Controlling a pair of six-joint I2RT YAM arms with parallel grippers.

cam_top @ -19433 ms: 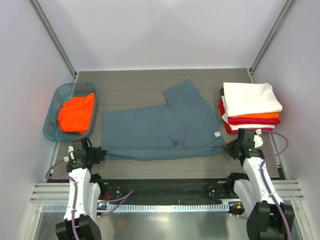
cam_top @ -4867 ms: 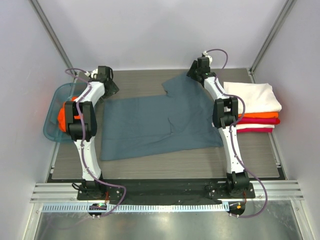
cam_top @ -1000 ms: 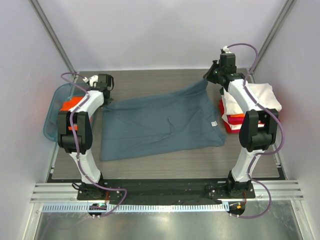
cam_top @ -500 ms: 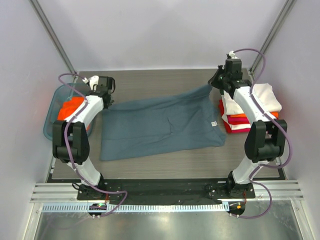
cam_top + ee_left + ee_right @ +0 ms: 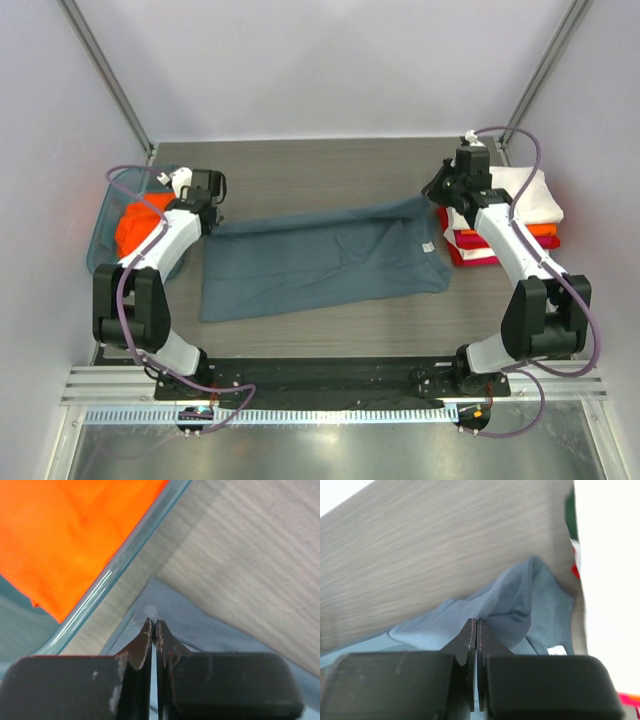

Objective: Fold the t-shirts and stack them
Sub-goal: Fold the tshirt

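Both pairs of jaws are clamped on the blue-grey t-shirt (image 5: 320,262). The left jaws are pinched together on a corner of its far edge, and in the left wrist view the cloth (image 5: 200,625) runs away beneath the tips. The right jaws are closed on a raised ridge of the same fabric (image 5: 520,600). Over the last second both have drawn back from the far side of the bench (image 5: 320,165) toward the near side, carrying that edge with them. It now hangs as a taut, slightly lifted line between the two jaws, where a second ago it lay stretched out farther away. The sleeve that poked out beyond the right jaws some seconds back has been gathered into this line. The rest of the shirt lies flat on the near side of the jaws, its white neck label (image 5: 427,246) showing below the right pair. This looks like the first lengthwise fold under way, about half carried. The lifted half apparently has yet to be laid over the flat half and let go. Just outside the right jaws sits the folded stack (image 5: 535,190), white on top. Just outside the left jaws is the teal basket (image 5: 100,255), with an orange t-shirt (image 5: 135,228) waiting in it.
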